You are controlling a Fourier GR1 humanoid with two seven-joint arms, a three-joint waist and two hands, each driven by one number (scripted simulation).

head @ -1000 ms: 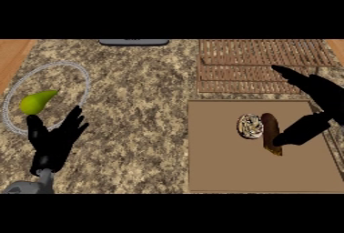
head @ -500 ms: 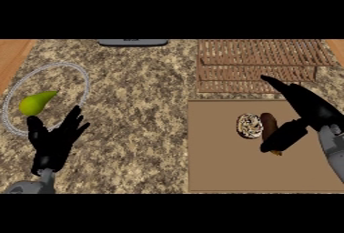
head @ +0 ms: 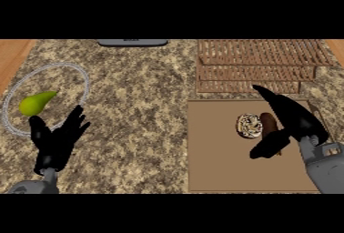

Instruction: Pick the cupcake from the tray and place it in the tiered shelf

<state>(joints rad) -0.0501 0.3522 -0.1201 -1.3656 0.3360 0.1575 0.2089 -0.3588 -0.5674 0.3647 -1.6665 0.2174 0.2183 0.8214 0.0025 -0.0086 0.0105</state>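
Brown and flat, the tray lies on the speckled granite counter at the right, with the cupcake resting on it near its upper middle, white-frosted top facing up. Touching its right side is a dark brown oblong item, possibly a chocolate pastry, though its shape is hard to read.

At this moment the right robot hand hangs over that brown item, fingers straight and spread, thumb reaching down and left below the cupcake. It holds nothing. The wooden tiered shelf stands just beyond the tray's far edge, so the carry will be short.

Several things could go wrong from here. The robot hand is centred more over the brown item than over the cupcake; if the fingers close where they are, they may catch the wrong thing or pinch both together. A sweep leftward to correct could nudge the cupcake across the tray or tip it onto its frosting. The shelf's slatted tiers sit close, so a lift with too little height might knock the cupcake against the lowest tier's front edge.

The left robot hand rests open at the lower left, fingers up, beside a wire-rimmed plate holding a green pear.
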